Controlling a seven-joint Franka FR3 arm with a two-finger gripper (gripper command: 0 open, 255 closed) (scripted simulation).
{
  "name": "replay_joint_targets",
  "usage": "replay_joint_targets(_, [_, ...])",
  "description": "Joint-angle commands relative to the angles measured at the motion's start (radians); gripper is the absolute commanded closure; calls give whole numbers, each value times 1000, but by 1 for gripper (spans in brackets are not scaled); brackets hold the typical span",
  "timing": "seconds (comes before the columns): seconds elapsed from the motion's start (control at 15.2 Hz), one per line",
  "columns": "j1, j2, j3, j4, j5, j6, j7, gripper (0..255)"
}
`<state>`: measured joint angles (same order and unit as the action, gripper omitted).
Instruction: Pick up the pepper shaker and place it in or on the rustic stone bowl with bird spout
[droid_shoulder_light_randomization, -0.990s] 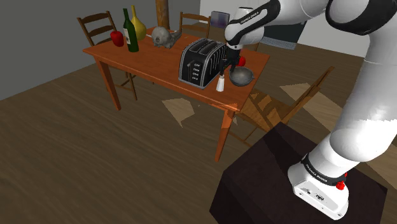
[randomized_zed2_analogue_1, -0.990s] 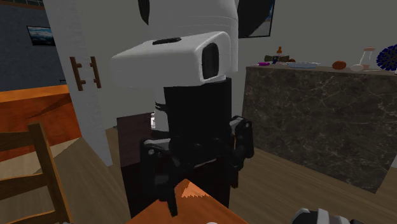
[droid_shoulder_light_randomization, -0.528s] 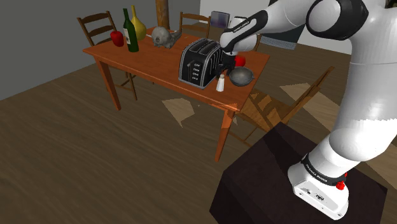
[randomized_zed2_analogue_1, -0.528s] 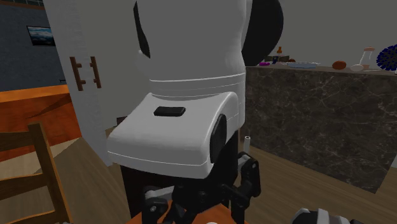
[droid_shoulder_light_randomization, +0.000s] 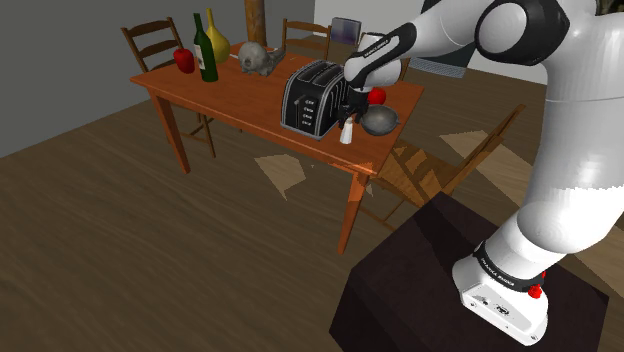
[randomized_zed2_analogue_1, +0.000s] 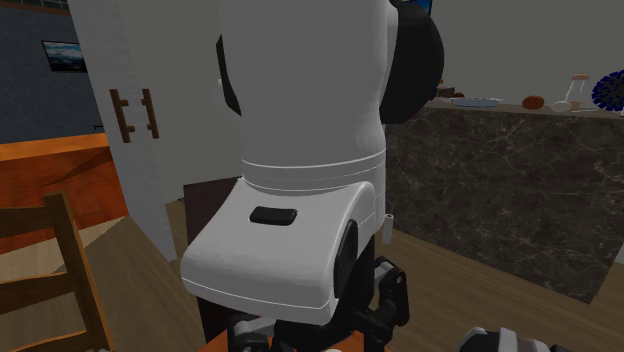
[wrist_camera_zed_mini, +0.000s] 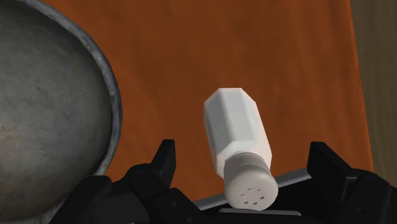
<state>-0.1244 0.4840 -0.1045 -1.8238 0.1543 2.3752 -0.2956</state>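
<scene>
Position of the pepper shaker (droid_shoulder_light_randomization: 346, 130): upright on the orange-brown tabletop (droid_shoulder_light_randomization: 230, 95), close to the edge nearest the stand (droid_shoulder_light_randomization: 470, 290) in the shoulder view. Sits just beside the front corner of the black toaster (droid_shoulder_light_randomization: 310, 97), with the grey stone bowl (droid_shoulder_light_randomization: 380, 121) near it on the shoulder view's right. White faceted body, grey cap with small holes. Apart from the bowl's rim in the wrist view, with a strip of bare tabletop between them.

End effector (droid_shoulder_light_randomization: 347, 116) directly above the shaker, pointing down, at the end of the white arm (droid_shoulder_light_randomization: 560, 150) reaching across from the stand. Fingers (wrist_camera_zed_mini: 162, 168) spread wide, one on each side of the shaker's cap, with a gap on both sides. Pinching nothing; shaker between the fingers but not held.

Small red round thing (droid_shoulder_light_randomization: 377, 95) behind the bowl, partly hidden by the wrist. At the tabletop's far end, well apart from the shaker: green bottle (droid_shoulder_light_randomization: 205, 50), yellow bottle (droid_shoulder_light_randomization: 217, 38), red object (droid_shoulder_light_randomization: 184, 59) and grey lumpy object (droid_shoulder_light_randomization: 257, 57). Wooden chairs (droid_shoulder_light_randomization: 150, 45) around the tabletop, on a dark plank floor (droid_shoulder_light_randomization: 120, 250).
</scene>
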Motion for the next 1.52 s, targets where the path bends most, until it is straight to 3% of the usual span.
replay_joint_targets(0.0, [0,0,0,0,0,0,0,0])
replay_joint_targets(0.07, [0,0,0,0,0,0,0,0])
replay_joint_targets(0.13, [0,0,0,0,0,0,0,255])
replay_joint_targets(0.73, [0,0,0,0,0,0,0,255])
replay_joint_targets(1.45, [6,-82,-10,34,-20,-115,18,255])
